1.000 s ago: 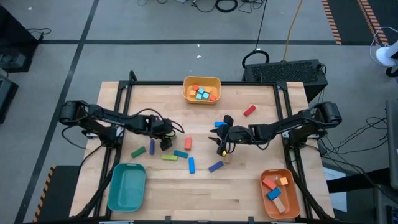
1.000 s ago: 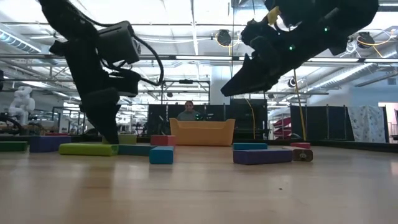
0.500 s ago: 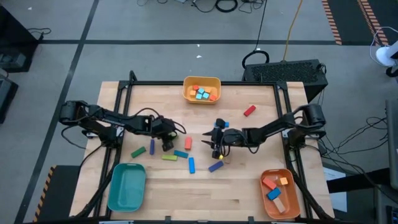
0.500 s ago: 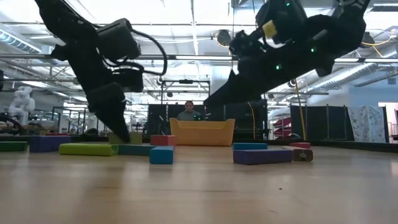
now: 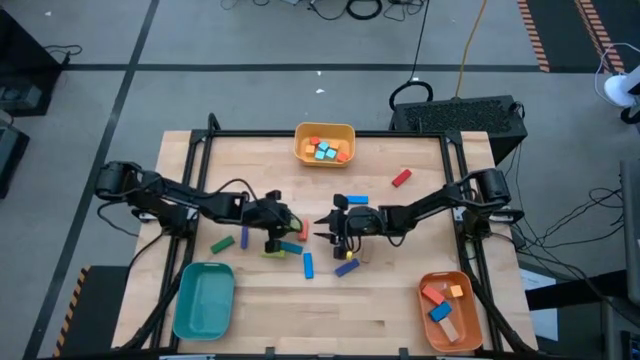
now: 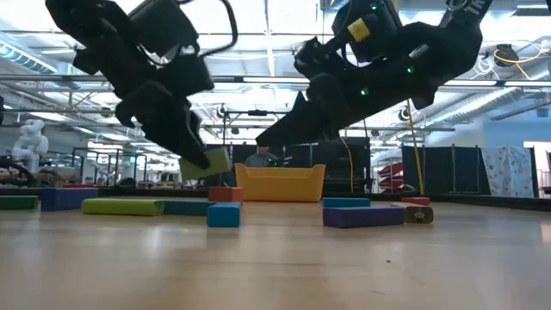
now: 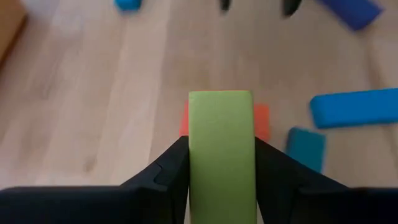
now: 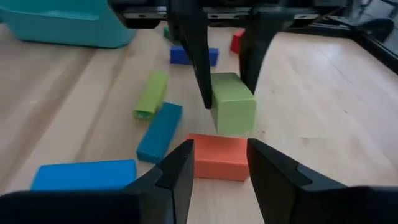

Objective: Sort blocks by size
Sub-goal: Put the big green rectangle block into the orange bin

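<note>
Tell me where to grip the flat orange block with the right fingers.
Probably its two short ends, coming in low from the right arm's side: the orange block lies crosswise before the open right gripper, and the green block in the left gripper hangs just above it.

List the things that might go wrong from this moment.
1. The left end effector holds a light green block lifted above the table, pinched by its sides; it might slip and land on the orange block right below.
2. The right end effector, open, hangs close to the left one over the same blocks, so the two arms may collide.
</note>
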Motion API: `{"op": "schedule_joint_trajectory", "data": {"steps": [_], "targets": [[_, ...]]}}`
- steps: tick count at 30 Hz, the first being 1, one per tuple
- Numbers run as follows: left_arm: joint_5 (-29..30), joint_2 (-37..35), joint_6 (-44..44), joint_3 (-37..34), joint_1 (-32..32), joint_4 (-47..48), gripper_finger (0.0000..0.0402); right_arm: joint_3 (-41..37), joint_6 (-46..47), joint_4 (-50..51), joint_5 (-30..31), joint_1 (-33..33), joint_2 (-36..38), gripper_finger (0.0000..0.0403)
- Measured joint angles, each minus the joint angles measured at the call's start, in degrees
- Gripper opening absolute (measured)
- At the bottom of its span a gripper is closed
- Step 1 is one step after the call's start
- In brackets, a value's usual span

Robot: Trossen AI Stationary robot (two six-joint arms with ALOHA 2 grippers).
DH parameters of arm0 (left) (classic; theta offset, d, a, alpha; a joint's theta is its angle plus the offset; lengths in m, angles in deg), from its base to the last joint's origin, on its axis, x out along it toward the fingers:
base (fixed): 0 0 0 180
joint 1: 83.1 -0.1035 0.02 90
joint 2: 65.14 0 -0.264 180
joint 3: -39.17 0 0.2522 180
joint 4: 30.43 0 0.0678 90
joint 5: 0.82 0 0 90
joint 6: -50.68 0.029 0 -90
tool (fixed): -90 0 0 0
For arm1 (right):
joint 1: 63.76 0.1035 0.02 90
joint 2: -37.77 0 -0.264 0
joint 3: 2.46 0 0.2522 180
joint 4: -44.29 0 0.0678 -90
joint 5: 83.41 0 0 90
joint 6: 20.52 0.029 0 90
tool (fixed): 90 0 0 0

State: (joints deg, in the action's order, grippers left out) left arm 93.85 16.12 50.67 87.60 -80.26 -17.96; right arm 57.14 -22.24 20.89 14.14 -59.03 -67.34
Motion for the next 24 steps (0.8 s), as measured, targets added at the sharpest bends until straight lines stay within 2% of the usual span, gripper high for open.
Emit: {"op": "schedule_joint_trajectory", "data": {"steps": [6, 10, 13, 17, 24], "targets": [[0.0, 0.0, 6.6, 0.0, 2.9, -5.6, 0.0136, 0.6, -0.7, 0.1, -0.7, 0.2, 0.0, 0.0197], [0.1, 0.0, 6.9, 0.0, 3.5, -8.5, 0.0136, 0.6, -0.7, -0.7, -0.5, 0.2, 0.0, 0.0252], [0.1, 0.0, 6.9, 0.0, 3.6, -9.6, 0.0136, 0.6, -0.4, -1.4, -1.6, 0.2, 0.0, 0.0279], [0.1, 0.0, 7.0, 0.0, 3.6, -11.1, 0.0136, 0.7, -0.5, -2.4, -1.8, 0.2, 0.0, 0.028], [0.3, 1.1, 8.3, 0.0, 3.6, -14.3, 0.0137, 2.9, -0.5, -0.1, -1.9, 0.1, 0.1, 0.0245]]}}
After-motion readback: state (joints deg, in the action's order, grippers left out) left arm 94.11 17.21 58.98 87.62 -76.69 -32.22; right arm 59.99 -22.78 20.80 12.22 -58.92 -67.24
